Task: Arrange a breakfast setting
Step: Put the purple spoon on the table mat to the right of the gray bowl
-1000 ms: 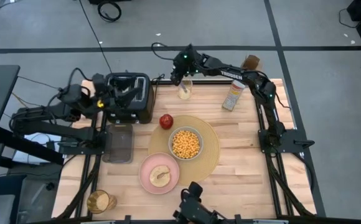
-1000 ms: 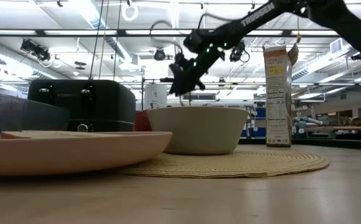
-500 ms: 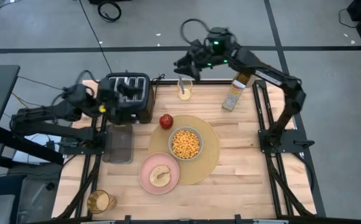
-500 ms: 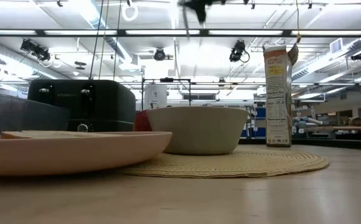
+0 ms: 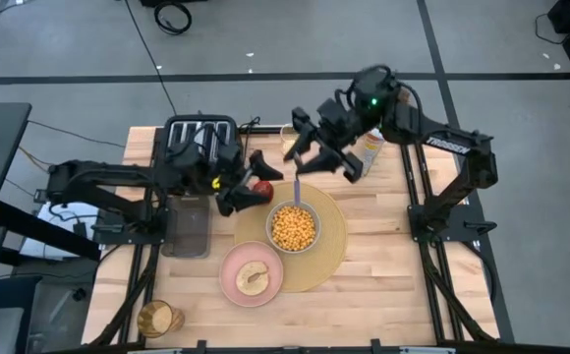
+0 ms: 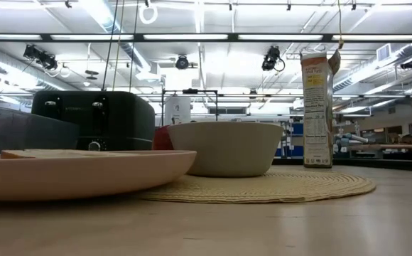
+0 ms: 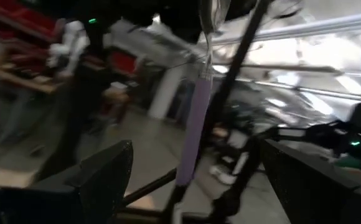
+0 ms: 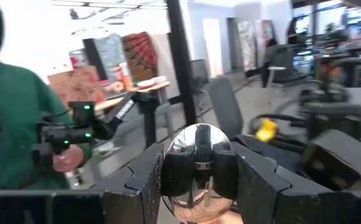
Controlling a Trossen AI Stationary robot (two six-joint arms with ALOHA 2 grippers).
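Observation:
My right gripper [image 5: 305, 162] hangs above the table's far middle, shut on a metal spoon with a purple handle [image 5: 298, 197]. Below it a white bowl [image 5: 293, 226] full of cereal rests on the round tan placemat [image 5: 329, 246]. A pink plate [image 5: 253, 273] holding toast overlaps the mat's near left edge. My left gripper [image 5: 254, 185] is open over the red apple [image 5: 262, 191], at the mat's far left edge. The purple handle also shows in the left wrist view [image 7: 193, 124]. The amber glass [image 5: 157, 318] stands at the near left corner. My right gripper pinches the spoon's metal bowl end [image 8: 197, 146] between its two fingers [image 8: 140, 180]. The fingers lie about level and point toward the table's left. The purple handle [image 5: 298, 197] hangs straight down, lifted clear above the cereal bowl's far rim.
A black toaster [image 5: 203, 152] stands at the far left, with a dark container [image 5: 189, 224] on its near side. A cereal box [image 5: 369, 149] stands at the far right and a small jar [image 5: 287, 132] at the far edge. A person in green shows beyond the table [image 8: 12, 118].
My right gripper has lifted the spoon out of the jar at the far edge and carried it up, then toward the near edge, over the bowl. My left gripper has gone from the toaster toward the table's right, to the apple.

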